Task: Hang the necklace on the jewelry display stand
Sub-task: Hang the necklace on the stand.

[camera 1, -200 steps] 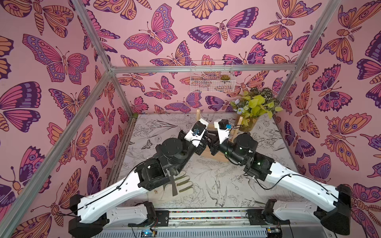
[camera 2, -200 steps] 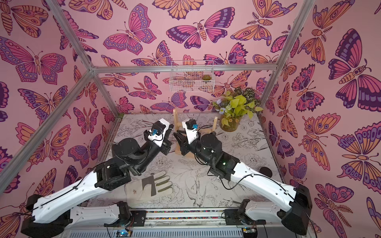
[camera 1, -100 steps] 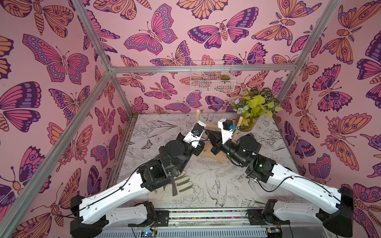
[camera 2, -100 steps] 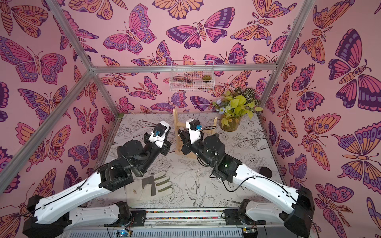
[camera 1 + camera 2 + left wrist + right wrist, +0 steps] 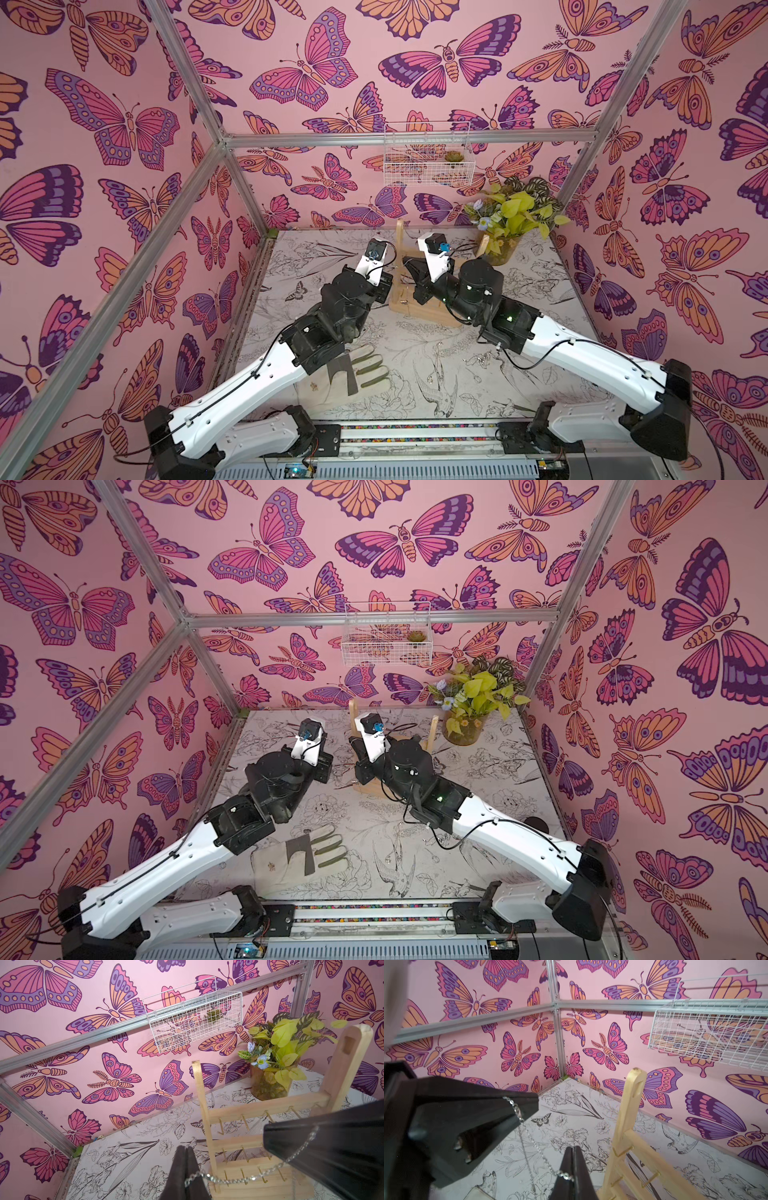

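left gripper (image 5: 185,1150) clenching one end of the necklace (image 5: 218,1178) | right gripper (image 5: 573,1150) clenching the other (chain stretching between them) | jewelry display stand (image 5: 268,1108) standing just beyond, crossbars running roughly along the chain | right arm looking nearer

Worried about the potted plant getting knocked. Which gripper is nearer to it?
Right. The right gripper is in front of the jewelry display stand, the potted plant beyond its far upright; the left gripper sits farther, outside the other upright.
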Motion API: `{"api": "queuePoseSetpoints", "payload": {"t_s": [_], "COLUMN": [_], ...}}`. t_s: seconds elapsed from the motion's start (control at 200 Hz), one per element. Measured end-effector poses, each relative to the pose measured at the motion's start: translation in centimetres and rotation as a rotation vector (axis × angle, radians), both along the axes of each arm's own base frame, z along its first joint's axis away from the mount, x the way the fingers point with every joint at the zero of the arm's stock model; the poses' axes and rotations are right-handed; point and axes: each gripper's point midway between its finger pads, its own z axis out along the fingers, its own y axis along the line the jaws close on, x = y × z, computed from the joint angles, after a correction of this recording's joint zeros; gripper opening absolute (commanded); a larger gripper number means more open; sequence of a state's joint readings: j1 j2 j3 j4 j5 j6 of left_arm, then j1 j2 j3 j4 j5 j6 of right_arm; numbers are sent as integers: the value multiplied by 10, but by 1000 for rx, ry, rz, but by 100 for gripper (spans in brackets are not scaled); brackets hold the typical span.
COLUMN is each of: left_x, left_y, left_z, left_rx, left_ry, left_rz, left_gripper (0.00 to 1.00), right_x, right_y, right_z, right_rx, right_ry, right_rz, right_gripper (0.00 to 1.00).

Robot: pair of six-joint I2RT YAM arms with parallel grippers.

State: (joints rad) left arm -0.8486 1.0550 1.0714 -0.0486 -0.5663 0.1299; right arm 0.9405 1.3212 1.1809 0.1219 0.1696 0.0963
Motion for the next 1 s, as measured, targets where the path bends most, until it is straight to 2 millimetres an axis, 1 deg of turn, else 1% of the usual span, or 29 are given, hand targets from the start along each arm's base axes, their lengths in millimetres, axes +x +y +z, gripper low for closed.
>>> {"api": "queuePoseSetpoints", "payload": {"t_s": [0.12,0.255,0.456,0.531,0.711,0.896,0.996], "left_x": [8,21,44,51,67,83,91], "left_y": [6,3,-9,-12,-16,-27,-27], "left_z": [-3,-10,-36,-43,-58,-80,-85], "left_rx": [-29,-60,-59,-58,-71,-63,-66], "left_ry": [12,31,81,95,126,174,187], "left_rz": [14,10,-3,-8,-13,-23,-22], "left_gripper": [0,0,0,0,0,0,0], "right_x": [8,15,29,40,64,74,79], "right_y": [5,6,6,3,-8,-9,-10], "right_z": [-13,-26,-44,-49,-47,-38,-35], "right_rx": [-37,-66,-98,-103,-84,-64,-58], "right_ry": [25,41,62,72,84,80,79], "right_rz": [-19,-50,-106,-130,-185,-195,-200], "right_gripper": [5,5,5,6,6,7,8]}}
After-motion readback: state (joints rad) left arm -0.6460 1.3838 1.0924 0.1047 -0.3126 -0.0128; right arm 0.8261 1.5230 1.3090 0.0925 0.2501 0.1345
